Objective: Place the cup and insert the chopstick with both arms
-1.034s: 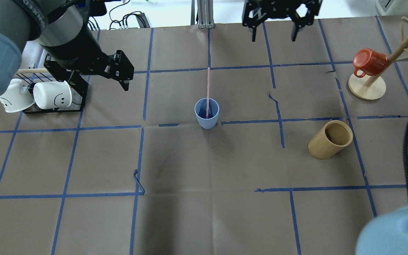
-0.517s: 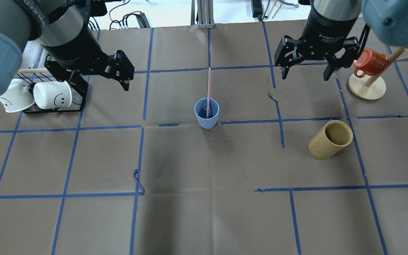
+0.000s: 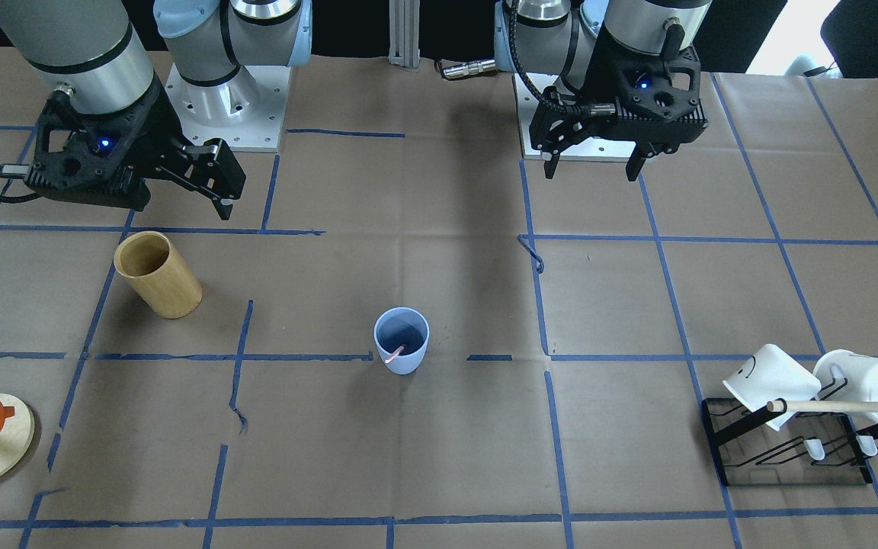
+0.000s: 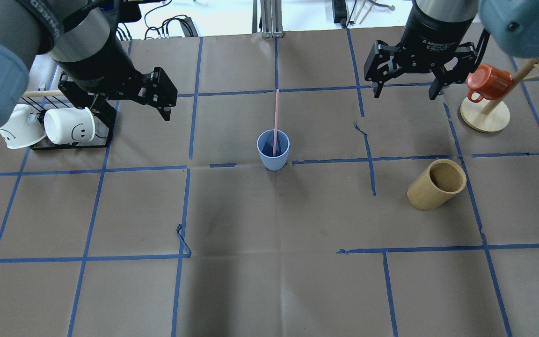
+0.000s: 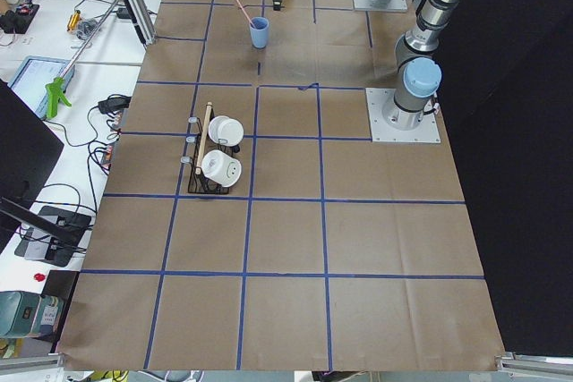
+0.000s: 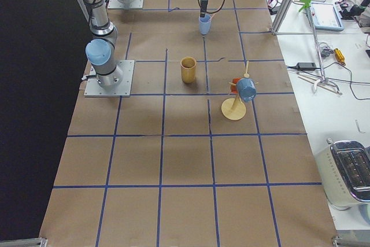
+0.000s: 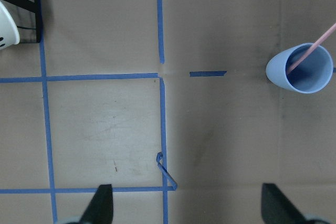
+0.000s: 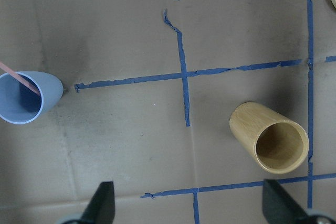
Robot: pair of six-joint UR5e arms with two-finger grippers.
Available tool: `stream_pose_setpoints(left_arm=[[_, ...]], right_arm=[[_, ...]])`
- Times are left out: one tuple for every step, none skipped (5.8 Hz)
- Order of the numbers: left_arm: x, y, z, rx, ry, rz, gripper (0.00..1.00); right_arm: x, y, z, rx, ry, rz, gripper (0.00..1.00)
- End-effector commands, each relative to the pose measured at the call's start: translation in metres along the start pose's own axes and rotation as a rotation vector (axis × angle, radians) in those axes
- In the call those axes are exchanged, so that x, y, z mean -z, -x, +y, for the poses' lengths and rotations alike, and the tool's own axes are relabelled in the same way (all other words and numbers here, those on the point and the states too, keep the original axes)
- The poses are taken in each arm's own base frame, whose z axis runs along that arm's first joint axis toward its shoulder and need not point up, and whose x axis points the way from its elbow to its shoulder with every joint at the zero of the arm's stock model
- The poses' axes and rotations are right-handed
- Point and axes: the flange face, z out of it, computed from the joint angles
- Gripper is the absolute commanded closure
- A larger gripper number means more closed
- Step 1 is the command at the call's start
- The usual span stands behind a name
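The light blue cup stands upright near the table's middle, also in the front view. The pale pink chopstick stands inside it, leaning on the rim away from the robot; both wrist views show it in the cup. My left gripper is open and empty, hovering left of the cup but nearer the robot than the mug rack. My right gripper is open and empty, hovering to the cup's far right. Both grippers are well apart from the cup.
A tan bamboo holder stands right of the cup, below my right gripper. A black rack with white mugs and a wooden dowel is at the left. A mug tree with a red mug stands at the far right.
My right arm has shifted a little back from the table's far edge. The left arm, cup and chopstick have not moved.
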Motion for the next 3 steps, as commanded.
stream_pose_setpoints(left_arm=[[-0.0003,0.0000,0.0005,0.000,0.001,0.000,0.00],[-0.0003,0.0000,0.0005,0.000,0.001,0.000,0.00],[-0.0003,0.0001,0.0012,0.000,0.001,0.000,0.00]], right_arm=[[-0.0005,0.0003,-0.0011,0.001,0.005,0.002,0.00],[-0.0015,0.0003,-0.0007,0.001,0.010,0.003,0.00],[-0.0037,0.0001,0.0003,0.001,0.015,0.004,0.00]])
